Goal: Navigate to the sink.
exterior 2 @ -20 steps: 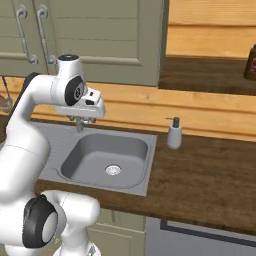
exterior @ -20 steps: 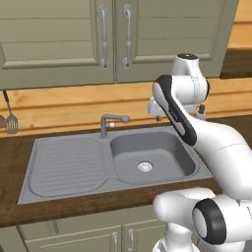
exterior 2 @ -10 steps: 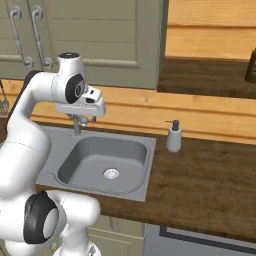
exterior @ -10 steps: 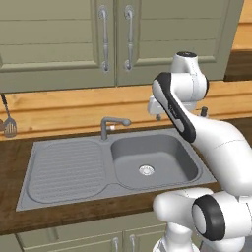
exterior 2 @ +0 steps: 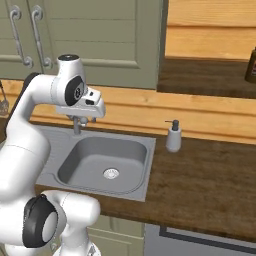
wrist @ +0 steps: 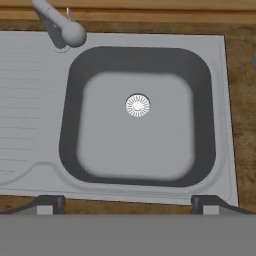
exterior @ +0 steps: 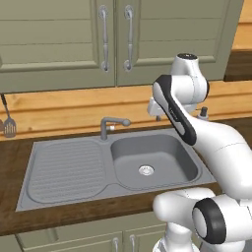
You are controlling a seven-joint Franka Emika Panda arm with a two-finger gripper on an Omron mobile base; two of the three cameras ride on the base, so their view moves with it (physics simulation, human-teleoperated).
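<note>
The sink (exterior: 74,170) lies directly ahead of the base and below the hand (wrist: 127,202), set into the dark wood surface (exterior 2: 210,185). In the hand view the basin sits square under the camera with the round drain (wrist: 137,105) near centre. The sink's long axis runs left to right along the wall: ribbed drainboard (exterior: 64,170) to the robot's left, basin to the right, faucet (exterior: 110,125) at the back edge between them.

The hand is raised over the basin, fingers pointing down. The two finger tips (wrist: 50,204) stand wide apart, with nothing between them.

A soap dispenser (exterior 2: 173,136) stands on the surface just right of the sink, apart from it. A spatula (exterior: 7,123) hangs at the wall well to the left. Cabinet doors (exterior: 113,39) close off the space above.

Judgement: navigation appears essentially complete; only a small centring adjustment could remain, and nothing obstructs the approach
</note>
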